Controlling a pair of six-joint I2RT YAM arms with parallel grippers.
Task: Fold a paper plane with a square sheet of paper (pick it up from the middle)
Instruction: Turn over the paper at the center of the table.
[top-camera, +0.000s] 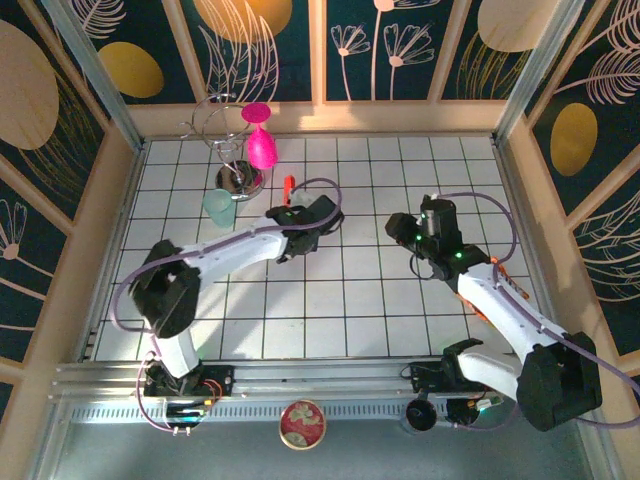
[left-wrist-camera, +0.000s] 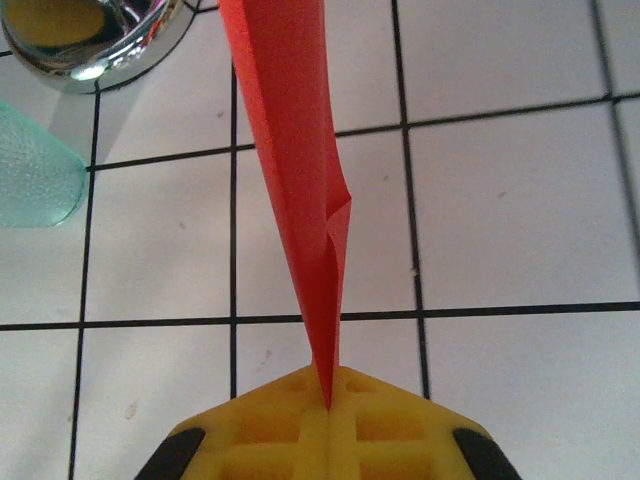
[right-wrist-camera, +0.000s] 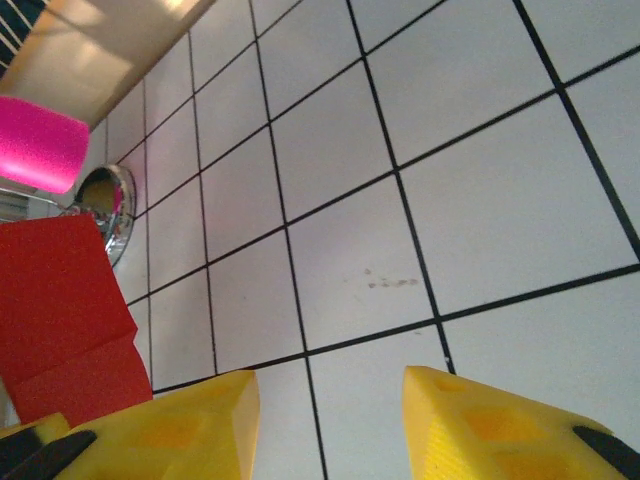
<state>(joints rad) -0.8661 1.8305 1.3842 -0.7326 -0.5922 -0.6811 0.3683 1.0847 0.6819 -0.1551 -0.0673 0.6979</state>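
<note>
White tiled table (top-camera: 400, 320) with black grid lines, boxed in by a wooden frame and dark teal panels with leaf and flower prints.

Containers are all bunched near the far edge, left of centre. There's a see-through teal cup (top-camera: 218, 207), and just behind it a shiny chrome dish (top-camera: 240, 181) with wire loops rising out of it. A magenta goblet (top-camera: 261, 143) hangs upside down from the loops on the far side. Can't tell from these angles whether anything's inside the cup. The dish's mirror surface just throws back a yellowish reflection in the left wrist view.

The left gripper (left-wrist-camera: 327, 405) has its yellow fingers pressed together, clamped on the near tip of the paper plane (left-wrist-camera: 295, 150). The plane is a narrow red folded dart, standing on its edge and running away from the gripper towards the chrome dish. From above it's a small red sliver (top-camera: 289, 187) just right of the dish and cup, poking out past the left arm's wrist.

The right gripper (right-wrist-camera: 330, 420) is over the right half of the table, well apart from the plane. Its fingers (right-wrist-camera: 480, 425) are spread with bare tile between them, holding nothing.
</note>
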